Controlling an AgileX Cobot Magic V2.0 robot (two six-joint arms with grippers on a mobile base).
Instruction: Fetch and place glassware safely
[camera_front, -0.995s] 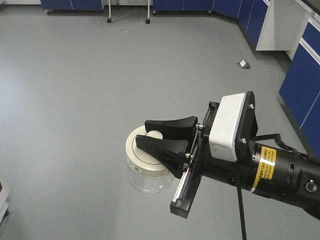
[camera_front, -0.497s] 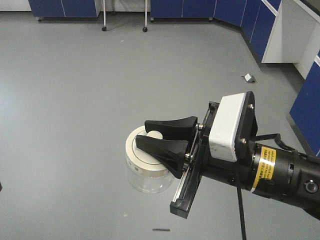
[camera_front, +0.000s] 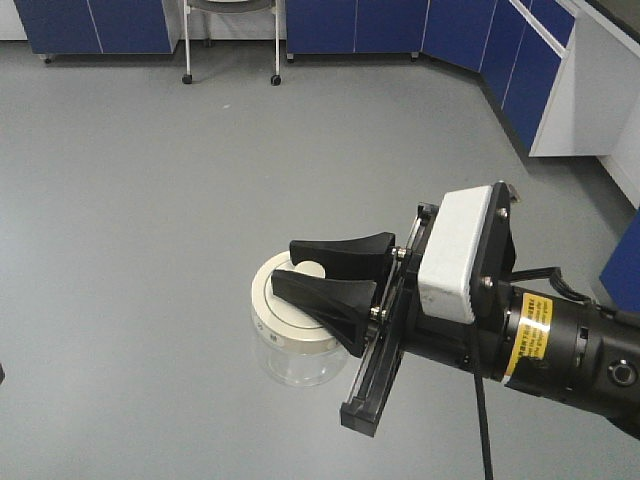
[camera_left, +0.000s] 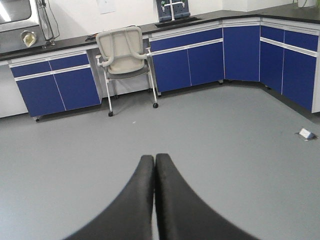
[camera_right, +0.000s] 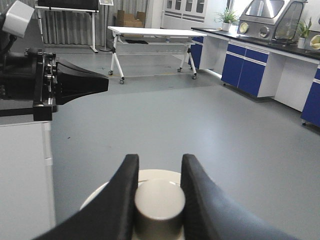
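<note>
Glassware (camera_front: 295, 355) aloft, right claw (camera_front: 300, 268) outstretched, pinching knob (camera_right: 159, 207); left claw (camera_left: 154, 159) closed

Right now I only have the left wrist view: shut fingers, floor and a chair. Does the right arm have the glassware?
Observer: Yes. The right gripper is shut on the knob of the cream lid; the right wrist view shows a finger on each side of it.
Operator: Is the glass part with it?
Observer: Yes. In the front view the clear jar body hangs under the lid, with only grey floor seen beneath it.
Operator: Anywhere to set it down?
Observer: The right wrist view shows a white table ahead across the floor. How far away it is, I cannot tell.
</note>
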